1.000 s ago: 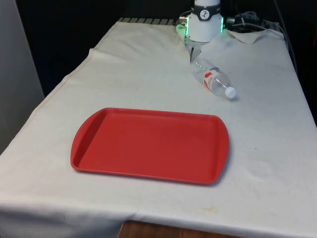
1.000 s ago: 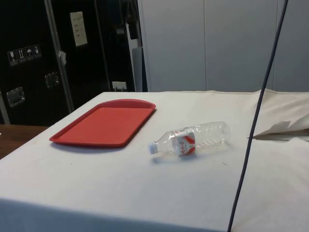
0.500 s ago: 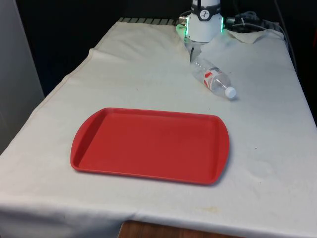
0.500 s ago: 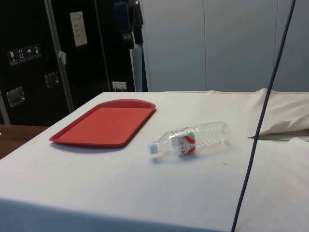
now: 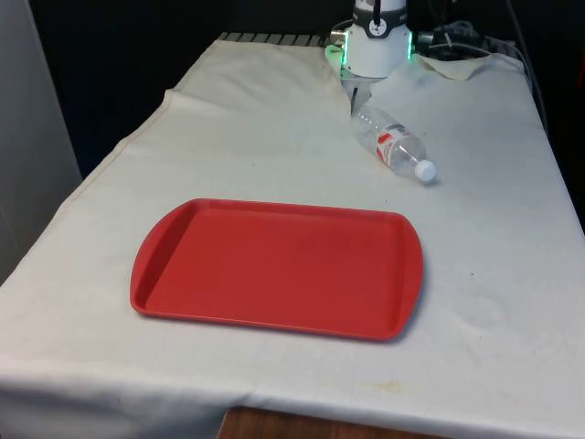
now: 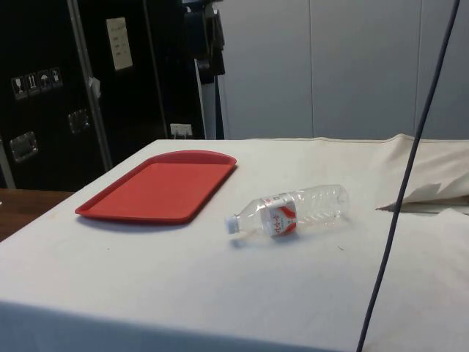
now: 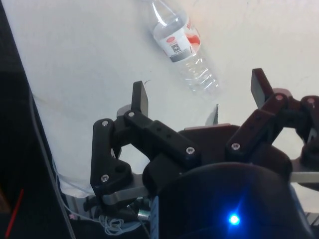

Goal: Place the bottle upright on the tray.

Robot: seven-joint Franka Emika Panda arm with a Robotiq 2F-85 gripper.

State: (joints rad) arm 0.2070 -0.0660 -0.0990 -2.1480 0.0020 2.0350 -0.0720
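A clear plastic bottle (image 5: 395,144) with a red-and-white label and a white cap lies on its side on the white cloth, between the robot's base and the tray. Its cap points toward the front view's right. The side view has the bottle (image 6: 293,211) lying to the right of the red tray (image 6: 157,187). The tray (image 5: 274,265) lies flat with nothing on it. In the wrist view my gripper (image 7: 200,89) hangs high above the cloth. Its fingers (image 7: 140,97) are spread wide and open, nothing between them, and the bottle (image 7: 182,45) lies far below.
The robot's white base (image 5: 375,50) stands just behind the bottle. A dark cable (image 6: 403,191) hangs down across the side view's right. Crumpled cloth (image 6: 432,194) lies near the base. Bare cloth surrounds the tray.
The bottle and tray have not moved. In the side view the hanging cable has swung to the right, and a black body at the top has shifted right and lower.
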